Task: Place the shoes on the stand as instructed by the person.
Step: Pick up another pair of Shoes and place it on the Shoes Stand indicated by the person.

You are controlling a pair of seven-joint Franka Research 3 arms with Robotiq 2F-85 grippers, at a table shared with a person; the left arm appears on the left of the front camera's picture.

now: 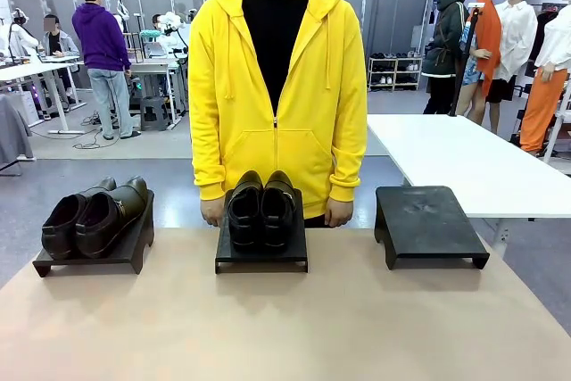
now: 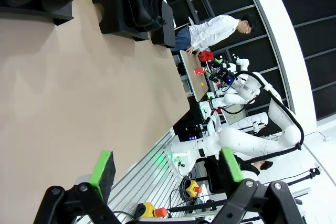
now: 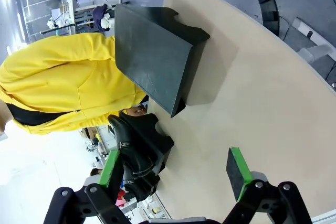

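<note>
Two pairs of shoes rest on low black stands. A blackish-brown pair (image 1: 94,216) sits on the left stand (image 1: 89,260), and a glossy black pair (image 1: 261,210) sits on the middle stand (image 1: 261,256). The right stand (image 1: 428,220) is bare. The person (image 1: 277,86) in a yellow hoodie stands behind the middle stand, hands low at the table's far edge. My left gripper (image 2: 167,167) is open above the near table, far from the blackish-brown pair (image 2: 134,3). Over the table, my right gripper (image 3: 174,170) is open, short of the bare stand (image 3: 155,61) and the glossy pair (image 3: 136,150).
The tan table (image 1: 294,327) is wide and bare in front of the three stands. A white table (image 1: 464,162) stands behind at the right. Other people work at benches in the background.
</note>
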